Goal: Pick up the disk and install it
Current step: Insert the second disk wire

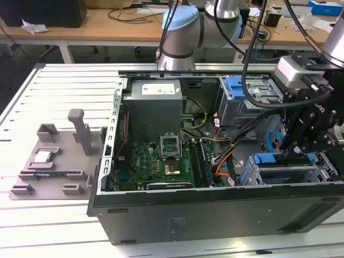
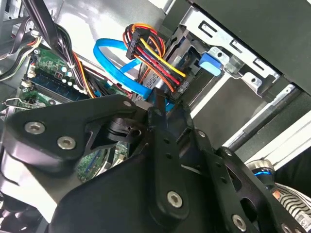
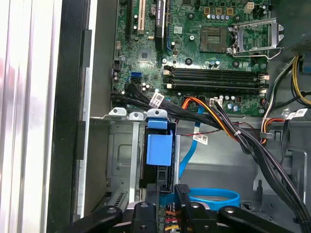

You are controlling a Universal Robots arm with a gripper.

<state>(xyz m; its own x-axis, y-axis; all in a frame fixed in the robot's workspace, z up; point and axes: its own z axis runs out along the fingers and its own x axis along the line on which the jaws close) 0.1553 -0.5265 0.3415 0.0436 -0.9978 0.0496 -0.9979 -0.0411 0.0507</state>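
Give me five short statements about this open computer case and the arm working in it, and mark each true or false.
1. The gripper is down inside the computer case, near the drive bays at the exterior view's right. True.
2. The grey fixture tray sits inside the case. False: it lies outside, on the slatted table at the exterior view's left.
3. A blue flat cable loops near the gripper. True.
4. The motherboard's processor socket holds a fan. False: it is bare.
5. The case's side panel is on. False: the case is open.
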